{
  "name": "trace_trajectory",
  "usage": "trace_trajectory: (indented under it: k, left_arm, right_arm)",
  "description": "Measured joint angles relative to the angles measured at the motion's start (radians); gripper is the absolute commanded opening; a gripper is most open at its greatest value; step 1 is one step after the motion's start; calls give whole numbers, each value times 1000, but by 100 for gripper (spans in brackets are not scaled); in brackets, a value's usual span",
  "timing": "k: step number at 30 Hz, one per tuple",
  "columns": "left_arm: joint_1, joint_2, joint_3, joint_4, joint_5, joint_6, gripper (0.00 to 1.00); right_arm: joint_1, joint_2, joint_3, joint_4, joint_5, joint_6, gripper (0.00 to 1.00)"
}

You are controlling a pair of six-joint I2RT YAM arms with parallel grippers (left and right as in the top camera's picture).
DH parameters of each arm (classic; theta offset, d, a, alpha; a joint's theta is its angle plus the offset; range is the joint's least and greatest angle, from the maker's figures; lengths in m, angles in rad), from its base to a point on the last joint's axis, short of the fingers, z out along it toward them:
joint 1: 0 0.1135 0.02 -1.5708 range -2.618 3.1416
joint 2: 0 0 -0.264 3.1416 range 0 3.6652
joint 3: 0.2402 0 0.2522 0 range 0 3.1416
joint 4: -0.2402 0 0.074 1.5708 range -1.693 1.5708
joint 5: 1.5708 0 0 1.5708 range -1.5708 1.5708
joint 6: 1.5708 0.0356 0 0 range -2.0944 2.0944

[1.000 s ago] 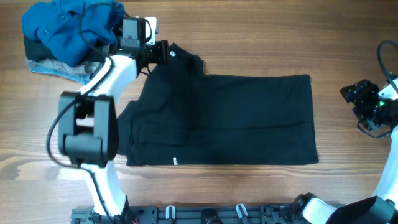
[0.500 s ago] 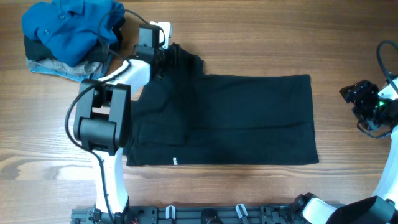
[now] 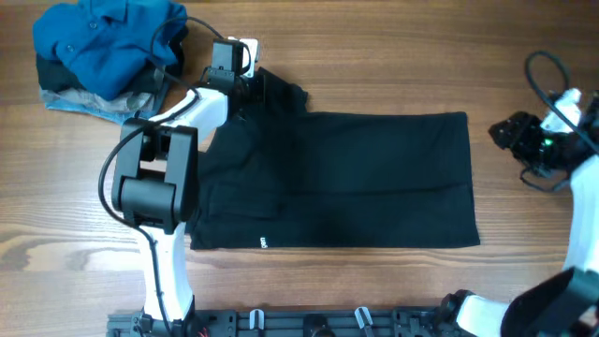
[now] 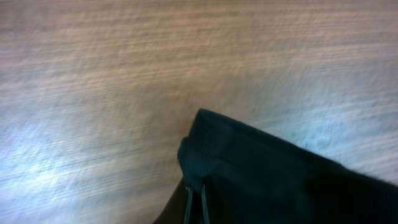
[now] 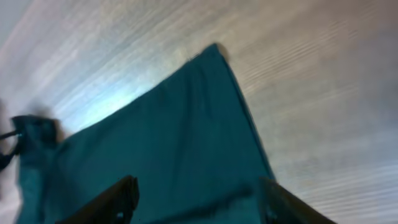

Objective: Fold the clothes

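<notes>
The clothes [image 3: 356,178], a black T-shirt, lie spread flat across the middle of the wooden table, with a small white hem tag [image 3: 264,242] near the front edge. My left gripper [image 3: 255,85] sits at the shirt's far left corner. In the left wrist view its fingers [image 4: 189,202] are pressed together on a bunched edge of the black fabric [image 4: 205,146]. My right gripper [image 3: 499,133] hovers just past the shirt's right edge. It is open, its fingers [image 5: 115,199] standing wide apart above the fabric [image 5: 161,143] with nothing between them.
A crumpled bright blue shirt [image 3: 103,42] lies on a grey-blue denim piece [image 3: 89,101] at the far left corner, close behind my left arm. A black rail [image 3: 309,323] runs along the table's front edge.
My left gripper has slid right onto the shirt's far left corner and shut on the fabric. My right arm has swung left and up towards the shirt's right edge.
</notes>
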Motion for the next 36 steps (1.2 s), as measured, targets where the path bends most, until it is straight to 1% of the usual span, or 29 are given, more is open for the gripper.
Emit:
trace_trajectory:
  k: [3, 8, 12, 15, 20, 26, 29, 30, 32, 33, 35, 36]
  left_arm:
    - [0, -35, 0, -47, -16, 0, 4]
    - [0, -106, 0, -131, -26, 0, 4]
    - [0, -132, 0, -171, -28, 0, 4]
    - [0, -139, 0, -179, -28, 0, 4]
    - [0, -153, 0, -201, -28, 0, 4]
    - [0, -161, 0, -219, -28, 0, 4]
    - [0, -161, 0, -219, -28, 0, 4]
    - [0, -161, 0, -219, -28, 0, 4]
    - [0, -161, 0, -219, -28, 0, 4]
    - [0, -161, 0, -219, -28, 0, 4]
    - [0, -162, 0, -219, -28, 0, 4]
    - [0, -162, 0, -219, -28, 0, 4]
  right_arm:
    - [43, 82, 0, 75, 33, -12, 59]
    - [79, 236, 0, 233, 73, -19, 59]
    - [80, 346, 0, 379, 92, 16, 59]
    - [80, 399, 0, 428, 95, 42, 60]
    - [92, 455, 1, 446, 95, 60, 60]
    - [137, 465, 6, 460, 97, 55, 61]
    - [164, 467, 8, 473, 109, 49, 63]
    - [175, 468, 9, 478, 121, 53, 63]
    - [187, 470, 12, 483, 140, 64, 57]
    - [190, 472, 13, 489, 149, 73, 52]
    - [190, 476, 13, 499, 157, 80, 38]
    - [190, 478, 13, 505, 163, 88, 28]
